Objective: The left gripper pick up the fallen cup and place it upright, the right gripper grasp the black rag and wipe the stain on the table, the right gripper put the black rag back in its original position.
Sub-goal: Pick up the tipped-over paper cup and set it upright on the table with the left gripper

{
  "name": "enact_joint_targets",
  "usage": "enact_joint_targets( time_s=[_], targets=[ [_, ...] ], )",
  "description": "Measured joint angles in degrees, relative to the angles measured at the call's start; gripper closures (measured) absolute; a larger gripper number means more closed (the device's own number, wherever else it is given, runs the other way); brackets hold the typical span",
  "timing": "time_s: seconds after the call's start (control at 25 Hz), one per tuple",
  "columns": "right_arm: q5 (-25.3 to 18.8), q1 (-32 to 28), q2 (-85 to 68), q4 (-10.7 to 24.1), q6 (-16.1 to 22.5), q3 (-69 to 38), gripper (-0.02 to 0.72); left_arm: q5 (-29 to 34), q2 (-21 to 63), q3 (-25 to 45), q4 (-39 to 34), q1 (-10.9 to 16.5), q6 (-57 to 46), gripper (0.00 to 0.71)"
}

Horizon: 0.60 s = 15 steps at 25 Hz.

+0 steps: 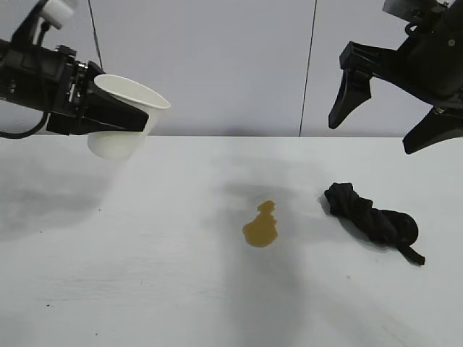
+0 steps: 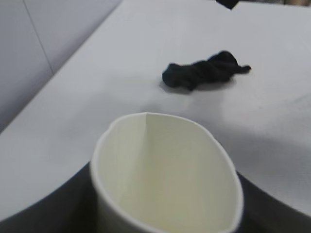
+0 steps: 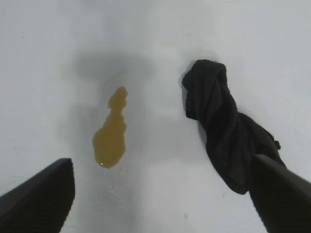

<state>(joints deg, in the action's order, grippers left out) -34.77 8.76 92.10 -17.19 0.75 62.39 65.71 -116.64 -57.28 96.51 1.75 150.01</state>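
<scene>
My left gripper [image 1: 119, 116] is shut on the white paper cup [image 1: 123, 119] and holds it in the air at the far left, tilted with its mouth up and to the right. The cup's open mouth [image 2: 165, 179] shows in the lower middle of the left wrist view. My right gripper [image 1: 380, 119] hangs open and empty high at the right, above the black rag [image 1: 372, 217]. The rag lies bunched on the table [image 1: 145, 275], also seen in the left wrist view [image 2: 204, 70] and the right wrist view [image 3: 223, 131]. The brownish-yellow stain [image 1: 262, 225] lies left of the rag and shows in the right wrist view [image 3: 111, 133].
A grey wall with vertical seams stands behind the table's far edge [image 1: 231, 136]. The left arm casts a shadow on the table's left part.
</scene>
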Motion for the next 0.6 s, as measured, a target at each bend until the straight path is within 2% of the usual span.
enact_joint_targets(
  time_s=[0.32, 0.6],
  targets=[
    [0.4, 0.0, 0.0, 0.0, 0.0, 0.0, 0.03, 0.0, -7.6, -2.9, 0.7, -0.1, 0.2, 0.315],
    [1.7, 0.0, 0.0, 0.0, 0.0, 0.0, 0.03, 0.0, -11.5, -3.0, 0.8, -1.8, 0.3, 0.315]
  ],
)
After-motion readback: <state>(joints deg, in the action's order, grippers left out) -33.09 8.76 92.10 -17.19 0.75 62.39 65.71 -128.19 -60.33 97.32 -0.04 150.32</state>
